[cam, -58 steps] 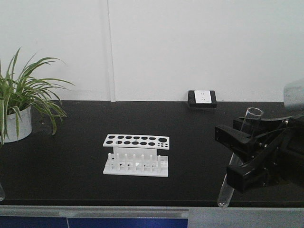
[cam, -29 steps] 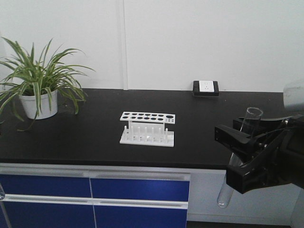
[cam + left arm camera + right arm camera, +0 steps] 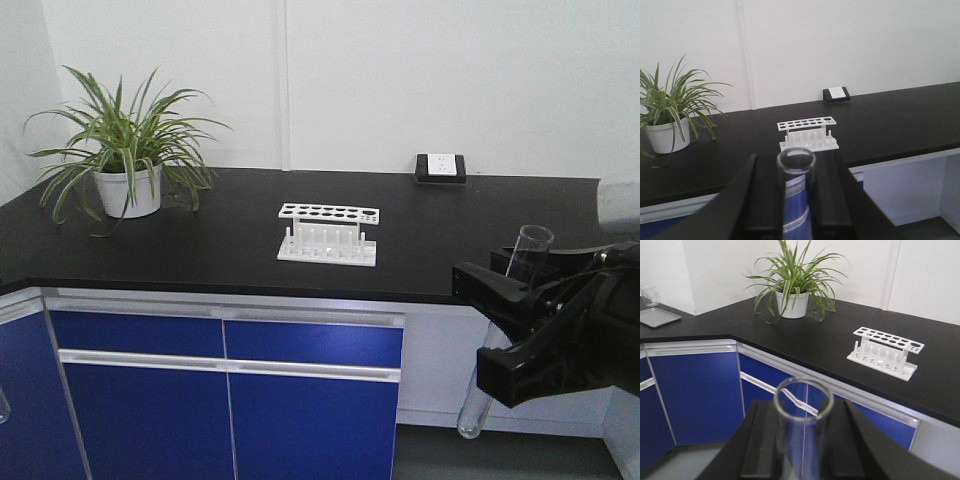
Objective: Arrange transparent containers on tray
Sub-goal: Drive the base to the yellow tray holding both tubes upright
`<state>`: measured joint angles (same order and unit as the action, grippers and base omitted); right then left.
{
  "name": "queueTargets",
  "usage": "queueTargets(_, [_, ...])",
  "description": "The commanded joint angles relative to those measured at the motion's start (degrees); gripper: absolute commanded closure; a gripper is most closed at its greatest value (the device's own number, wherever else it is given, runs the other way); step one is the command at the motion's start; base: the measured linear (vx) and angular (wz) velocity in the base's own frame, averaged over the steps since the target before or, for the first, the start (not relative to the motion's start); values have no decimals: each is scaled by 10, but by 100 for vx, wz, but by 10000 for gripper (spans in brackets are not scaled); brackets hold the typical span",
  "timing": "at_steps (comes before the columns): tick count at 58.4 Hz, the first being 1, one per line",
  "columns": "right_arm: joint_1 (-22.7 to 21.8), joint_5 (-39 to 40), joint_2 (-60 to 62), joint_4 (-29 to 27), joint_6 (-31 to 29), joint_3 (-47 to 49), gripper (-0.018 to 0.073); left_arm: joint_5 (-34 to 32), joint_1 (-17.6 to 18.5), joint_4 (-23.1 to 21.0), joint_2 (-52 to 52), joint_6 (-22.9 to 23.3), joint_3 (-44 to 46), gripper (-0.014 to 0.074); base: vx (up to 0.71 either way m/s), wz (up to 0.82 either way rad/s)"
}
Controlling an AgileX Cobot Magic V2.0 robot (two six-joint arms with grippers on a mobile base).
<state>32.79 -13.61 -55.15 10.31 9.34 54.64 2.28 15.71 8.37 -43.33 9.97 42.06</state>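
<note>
My right gripper [image 3: 492, 330] is shut on a clear test tube [image 3: 524, 252], one of the transparent containers, held tilted with its rounded bottom hanging low. The right wrist view looks down on that tube's rim [image 3: 803, 399] between the black fingers [image 3: 763, 437] of the right gripper [image 3: 803, 412]. My left gripper [image 3: 796, 167] is shut on a second test tube [image 3: 796, 161], rim upward. Only that tube's glass tip [image 3: 2, 404] shows at the front view's left edge. The tray is in view.
A black counter [image 3: 200, 250] on blue cabinets [image 3: 230, 400] carries an empty white tube rack [image 3: 328, 234], a potted plant [image 3: 128, 150] and a wall socket [image 3: 440, 167]. A grey flat pan [image 3: 657, 317] and a beaker [image 3: 648, 295] sit on a side counter.
The view has backed away from the counter: rack and plant shrink and shift, and the blue cabinets and floor come into sight. The right gripper keeps its tube in the same pose.
</note>
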Motion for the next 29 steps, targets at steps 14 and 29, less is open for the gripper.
queueTargets(14, [-4, 48, 9, 7, -6, 18, 421, -48, 2, -4, 2, 1, 22, 472, -29, 7])
queueTargets(29, [-4, 48, 9, 7, -6, 18, 421, -48, 2, -4, 2, 1, 22, 472, -26, 12])
